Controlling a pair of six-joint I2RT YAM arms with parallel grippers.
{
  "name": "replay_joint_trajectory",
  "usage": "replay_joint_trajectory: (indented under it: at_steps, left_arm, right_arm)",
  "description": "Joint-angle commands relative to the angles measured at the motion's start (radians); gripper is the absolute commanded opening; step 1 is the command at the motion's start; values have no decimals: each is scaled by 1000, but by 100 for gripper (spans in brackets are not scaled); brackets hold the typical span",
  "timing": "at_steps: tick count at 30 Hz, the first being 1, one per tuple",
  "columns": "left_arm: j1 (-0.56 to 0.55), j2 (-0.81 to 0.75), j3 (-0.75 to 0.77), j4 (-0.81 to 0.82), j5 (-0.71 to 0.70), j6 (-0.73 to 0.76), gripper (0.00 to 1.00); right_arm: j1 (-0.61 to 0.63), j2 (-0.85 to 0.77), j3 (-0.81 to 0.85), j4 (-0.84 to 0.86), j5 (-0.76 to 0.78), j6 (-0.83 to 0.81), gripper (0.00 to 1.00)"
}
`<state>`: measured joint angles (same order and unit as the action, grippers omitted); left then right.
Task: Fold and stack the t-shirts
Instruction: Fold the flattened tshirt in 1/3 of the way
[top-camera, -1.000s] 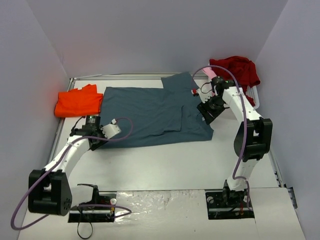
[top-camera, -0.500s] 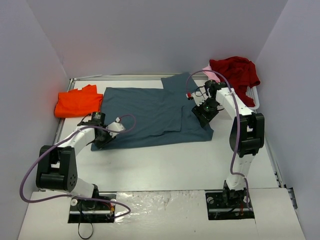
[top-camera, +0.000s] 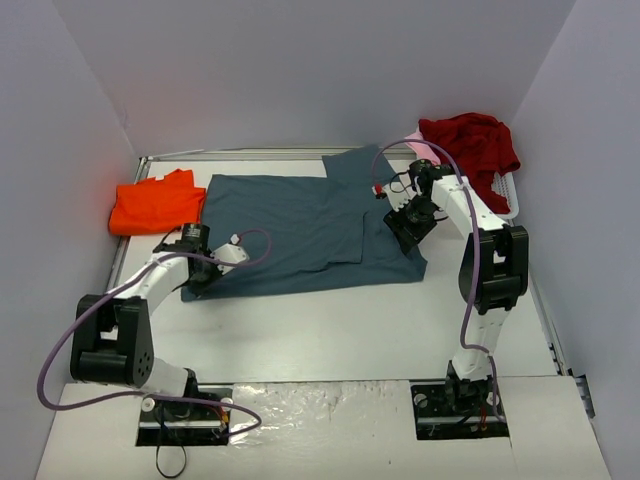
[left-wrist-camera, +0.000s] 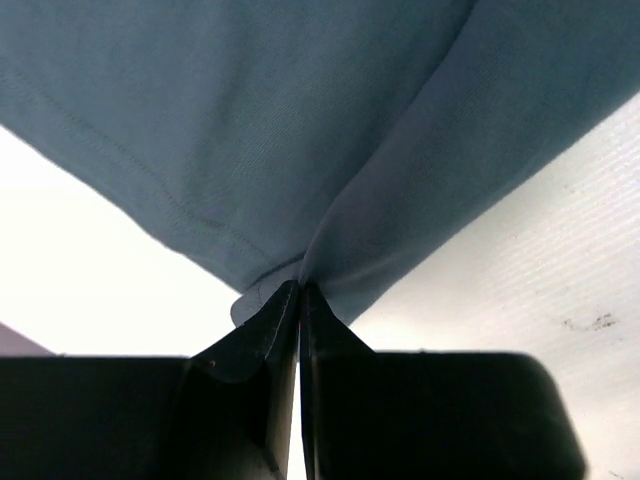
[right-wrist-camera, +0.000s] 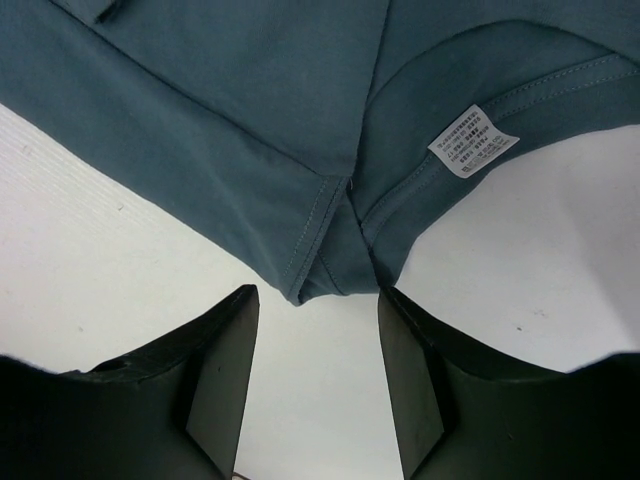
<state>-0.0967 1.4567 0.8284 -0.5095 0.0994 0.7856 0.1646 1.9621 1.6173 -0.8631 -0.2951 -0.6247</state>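
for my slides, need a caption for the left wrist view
Left gripper shut on a pinched edge of the blue-grey t-shirt.

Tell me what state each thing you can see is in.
Blue-grey t-shirt: partly folded, one side folded in.
Orange t-shirt: roughly folded, lying apart.
Dark red t-shirt: crumpled on the basket.
Left gripper: shut on the blue-grey t-shirt's corner.
Right gripper: open, at its collar end.
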Motion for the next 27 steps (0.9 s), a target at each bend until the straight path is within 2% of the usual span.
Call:
replay_joint_trajectory:
  at_steps: [1,9,16,27]
  left_arm:
    - [5,-88,60,-53,-26,21,2]
    - [3,-170,129,-115,-38,21,2]
    - [0,-128,164,-118,-50,17,2]
    - [-12,-82,167,11,-84,-29,2]
  right_arm:
    - [3,18,-8,-21,14,16,47]
    - [3,20,-23,-1,16,16,46]
    - [3,23,-22,6,13,16,46]
    - [-2,43,-7,16,22,29,46]
